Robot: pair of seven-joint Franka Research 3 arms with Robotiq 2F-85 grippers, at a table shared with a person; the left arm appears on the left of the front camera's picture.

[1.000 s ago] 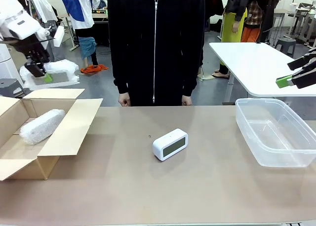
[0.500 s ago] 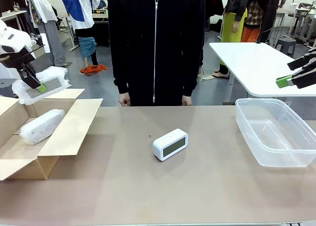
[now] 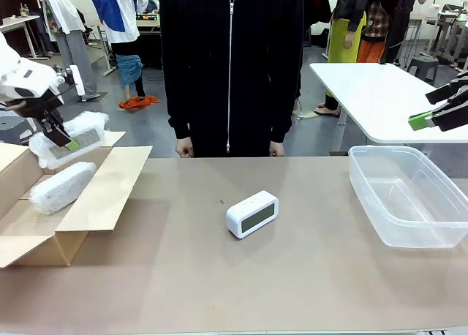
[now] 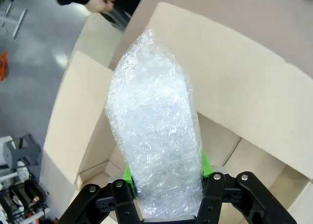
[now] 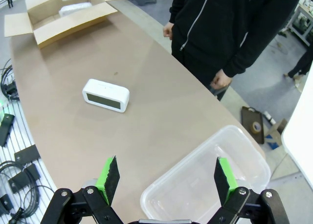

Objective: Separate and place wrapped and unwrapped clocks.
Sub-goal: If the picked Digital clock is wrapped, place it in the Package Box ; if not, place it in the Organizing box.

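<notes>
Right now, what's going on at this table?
The left gripper is shut on a bubble-wrapped clock and holds it above the open cardboard box, where a second wrapped clock already lies. The bare white clock sits mid-table, not yet sorted. The right gripper hangs open near the clear plastic bin. A person stands at the far side, handling nothing.

The left arm (image 3: pixel 25 79) is cased in white. The left gripper (image 4: pixel 166 169) and right gripper (image 5: pixel 167 177) are black, fitted with green pads (image 5: pixel 108 179) and silver screws (image 5: pixel 91 190).
</notes>
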